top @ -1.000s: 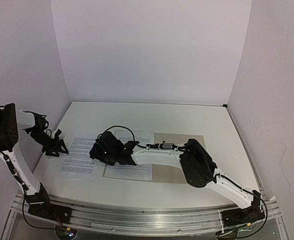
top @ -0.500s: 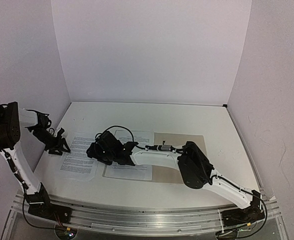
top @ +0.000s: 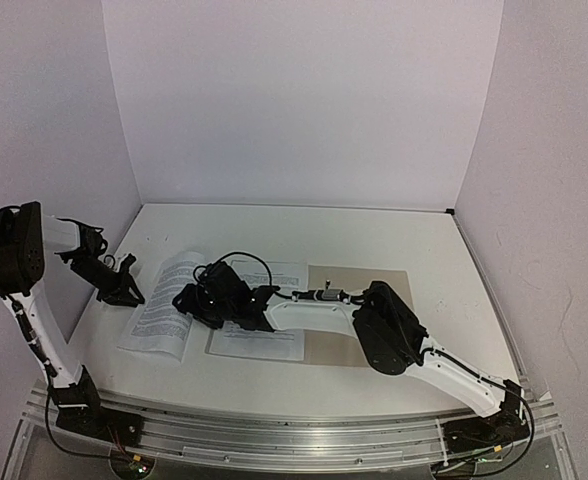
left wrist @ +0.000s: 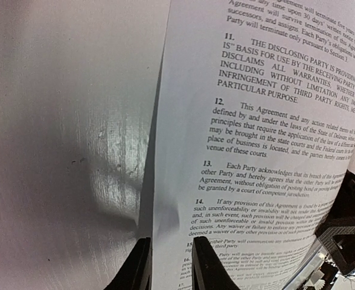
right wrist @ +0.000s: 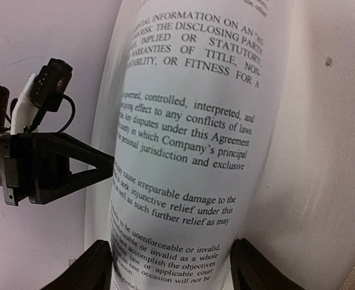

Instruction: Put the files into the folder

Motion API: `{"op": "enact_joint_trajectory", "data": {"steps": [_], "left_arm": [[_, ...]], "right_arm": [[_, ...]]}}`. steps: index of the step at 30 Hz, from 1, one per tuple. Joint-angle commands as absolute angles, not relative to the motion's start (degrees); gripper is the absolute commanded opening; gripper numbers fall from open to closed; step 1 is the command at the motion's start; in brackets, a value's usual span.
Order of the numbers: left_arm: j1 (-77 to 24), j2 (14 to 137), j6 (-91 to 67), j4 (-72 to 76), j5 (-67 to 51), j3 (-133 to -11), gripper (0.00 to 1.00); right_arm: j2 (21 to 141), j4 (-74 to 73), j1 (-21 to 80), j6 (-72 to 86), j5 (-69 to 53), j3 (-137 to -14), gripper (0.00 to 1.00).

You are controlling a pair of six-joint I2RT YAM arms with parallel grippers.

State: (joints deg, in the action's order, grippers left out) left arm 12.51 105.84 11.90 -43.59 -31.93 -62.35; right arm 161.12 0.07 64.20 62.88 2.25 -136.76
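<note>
Two white files printed with blocks of small black text lie side by side next to a tan folder. The left sheet [top: 162, 310] is bowed upward into an arch. Its outer long edge is lifted and casts a shadow beneath, and numbered paragraphs are readable on its face. The second sheet [top: 259, 345] lies flat just to its right. Its far edge meets the folder [top: 332, 350], a flat beige rectangle lying level.

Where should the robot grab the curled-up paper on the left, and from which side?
By its left long edge, coming from the left. The sheet is thin and bowed upward, so that edge seems raised off the table, leaving room for a finger underneath. The left gripper has one finger each side of it.
</note>
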Motion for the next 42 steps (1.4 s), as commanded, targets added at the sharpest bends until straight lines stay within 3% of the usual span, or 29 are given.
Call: {"op": "enact_joint_trajectory", "data": {"steps": [1, 3, 6, 14, 20, 31, 42], "left_arm": [[12.4, 104.9, 12.0, -44.7, -33.3, -63.0, 0.23], [12.4, 105.1, 12.1, -44.7, -32.6, -62.7, 0.23], [12.3, 105.1, 12.1, -44.6, -32.1, -62.5, 0.23], [12.3, 104.6, 12.0, -45.2, -32.0, -64.9, 0.26], [12.4, 104.4, 11.7, -45.4, -31.9, -70.6, 0.27], [11.3, 105.1, 11.2, -45.9, -31.8, -78.0, 0.29], [-7.9, 102.0, 12.2, -42.2, -27.3, -77.7, 0.34]], "right_arm": [[162.0, -1.7, 64.0, 64.5, -1.3, -134.4, 0.54], [161.2, 0.0, 63.7, 64.8, -1.6, -133.2, 0.4], [159.4, 2.5, 63.6, 64.2, -1.5, -131.3, 0.28], [154.2, 5.0, 63.1, 60.2, -1.7, -131.2, 0.1], [147.2, 5.3, 62.8, 55.2, -1.2, -128.6, 0.1], [127.6, 5.4, 56.6, 52.0, -6.7, -107.2, 0.06], [92.8, 3.6, 39.5, 46.4, -18.3, -73.2, 0.07]]}}
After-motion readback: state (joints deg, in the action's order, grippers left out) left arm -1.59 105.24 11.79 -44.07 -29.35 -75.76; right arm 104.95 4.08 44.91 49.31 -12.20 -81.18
